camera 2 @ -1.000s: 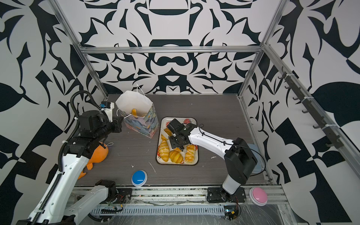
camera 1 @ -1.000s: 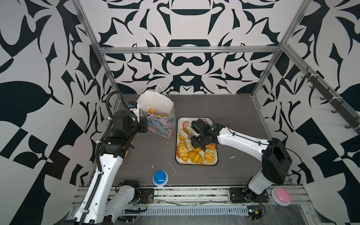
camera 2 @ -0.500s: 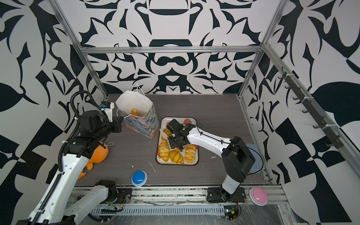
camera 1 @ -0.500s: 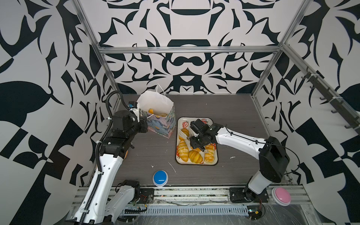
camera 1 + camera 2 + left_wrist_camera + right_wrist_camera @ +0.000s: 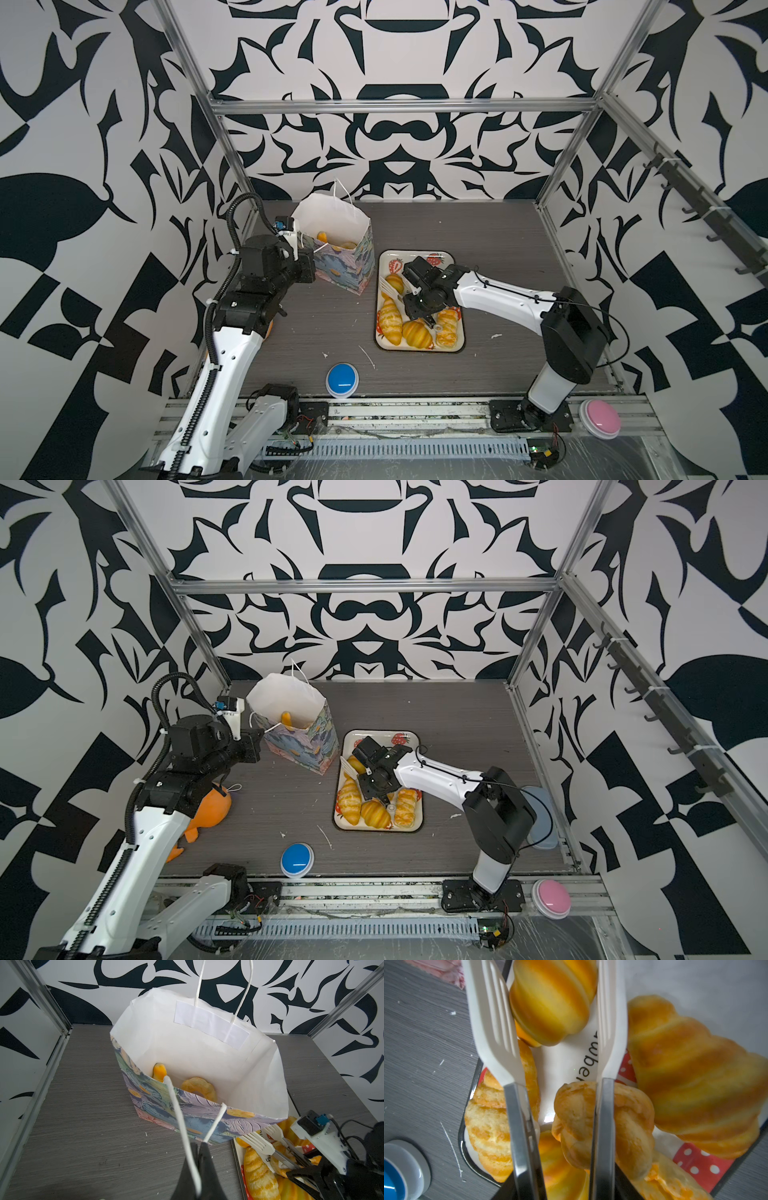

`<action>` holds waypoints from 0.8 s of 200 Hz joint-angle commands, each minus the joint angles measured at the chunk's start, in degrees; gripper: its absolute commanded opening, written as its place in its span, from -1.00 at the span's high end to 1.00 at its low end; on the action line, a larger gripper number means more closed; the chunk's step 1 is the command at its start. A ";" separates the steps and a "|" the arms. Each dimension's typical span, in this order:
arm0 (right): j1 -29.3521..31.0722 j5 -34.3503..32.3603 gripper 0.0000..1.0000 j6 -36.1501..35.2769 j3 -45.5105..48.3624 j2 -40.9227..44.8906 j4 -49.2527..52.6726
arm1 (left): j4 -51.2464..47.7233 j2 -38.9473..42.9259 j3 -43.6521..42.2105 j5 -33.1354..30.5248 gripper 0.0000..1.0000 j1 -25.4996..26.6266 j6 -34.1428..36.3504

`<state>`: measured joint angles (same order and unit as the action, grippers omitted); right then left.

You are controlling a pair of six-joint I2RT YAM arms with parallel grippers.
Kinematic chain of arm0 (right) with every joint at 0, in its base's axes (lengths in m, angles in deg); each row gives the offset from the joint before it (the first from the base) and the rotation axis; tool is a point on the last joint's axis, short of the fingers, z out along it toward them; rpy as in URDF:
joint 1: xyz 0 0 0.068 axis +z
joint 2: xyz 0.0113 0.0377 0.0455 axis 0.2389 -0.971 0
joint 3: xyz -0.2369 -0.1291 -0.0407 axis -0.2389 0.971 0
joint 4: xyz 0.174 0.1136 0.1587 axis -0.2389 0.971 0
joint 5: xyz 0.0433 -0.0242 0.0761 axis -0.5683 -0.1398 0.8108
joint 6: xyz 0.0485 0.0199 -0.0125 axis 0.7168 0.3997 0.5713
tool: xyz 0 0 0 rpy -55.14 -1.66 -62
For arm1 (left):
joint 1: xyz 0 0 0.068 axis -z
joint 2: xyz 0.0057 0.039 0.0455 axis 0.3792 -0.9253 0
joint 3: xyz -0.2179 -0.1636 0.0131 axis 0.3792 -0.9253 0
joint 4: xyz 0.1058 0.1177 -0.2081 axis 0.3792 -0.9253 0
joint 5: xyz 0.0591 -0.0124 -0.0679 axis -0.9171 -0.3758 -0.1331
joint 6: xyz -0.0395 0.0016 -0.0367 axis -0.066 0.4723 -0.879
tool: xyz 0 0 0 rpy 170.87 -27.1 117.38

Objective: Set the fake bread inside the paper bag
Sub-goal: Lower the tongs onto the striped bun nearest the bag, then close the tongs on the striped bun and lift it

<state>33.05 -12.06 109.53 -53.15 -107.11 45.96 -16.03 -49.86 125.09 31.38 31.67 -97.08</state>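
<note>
Right gripper (image 5: 550, 1012) over tray (image 5: 560, 1059) ("wbe" legible)

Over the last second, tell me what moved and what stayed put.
The right hand edged slightly toward the paper bag over the tray, its fork tips flanking a croissant; whether it grips is unclear. Unchanged: the left hand pinches the bag's cord handle, and the other pastries lie as before.

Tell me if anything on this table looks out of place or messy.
Yes. An orange soft toy lies on the left of the table, partly under the left arm, and has nothing to do with the pastries. White scraps litter the surface near the blue button.
</note>
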 commanded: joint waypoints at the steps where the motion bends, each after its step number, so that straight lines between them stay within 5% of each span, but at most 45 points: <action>1: 0.02 -0.40 0.03 -1.14 -2.49 1.19 -0.11 | -1.71 -0.03 1.45 0.47 1.00 0.10 -0.51; 160: -0.88 -4.68 0.27 -1.72 -3.17 10.17 2.25 | -1.47 0.15 1.54 0.58 0.98 0.18 -0.56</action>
<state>32.64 -14.70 108.44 -53.45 -101.10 48.21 -16.03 -49.89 125.09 31.40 31.67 -97.08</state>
